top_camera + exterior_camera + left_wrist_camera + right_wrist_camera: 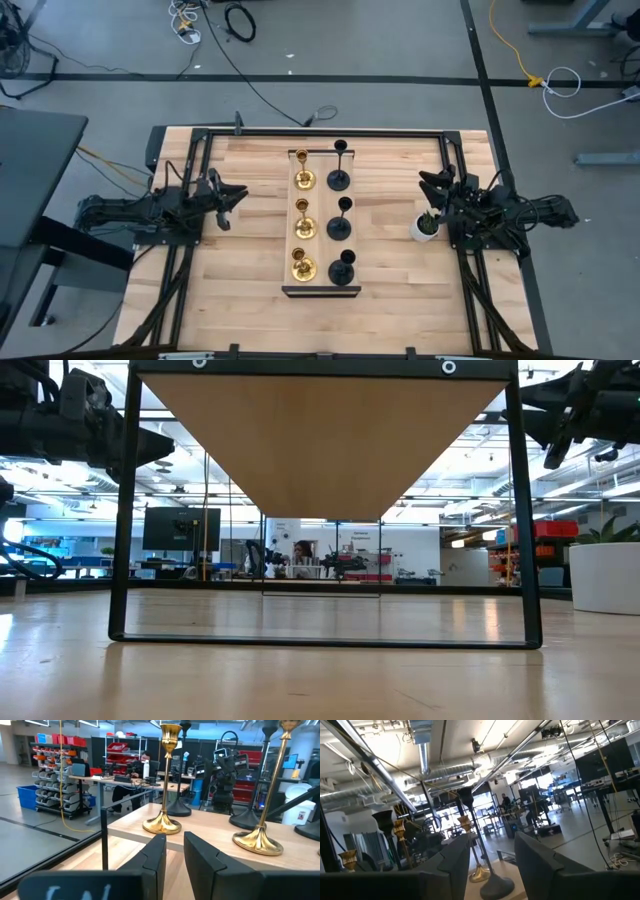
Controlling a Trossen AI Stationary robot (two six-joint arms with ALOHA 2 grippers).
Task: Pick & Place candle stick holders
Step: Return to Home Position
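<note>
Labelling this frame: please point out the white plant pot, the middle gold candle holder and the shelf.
white plant pot (423, 231): high view, pot's white body.
middle gold candle holder (304, 229): high view, round base.
shelf (322, 205): high view, bare board between rows.

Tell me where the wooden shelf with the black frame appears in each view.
High view: the shelf sits in the picture's centre.
Low view: it fills the middle, seen from below.
Left wrist view: its wooden top crosses the middle.
Right wrist view: only a sliver of its top, low down.
Shared landmark: the gold candle holders on it, absent only from the low view.
</note>
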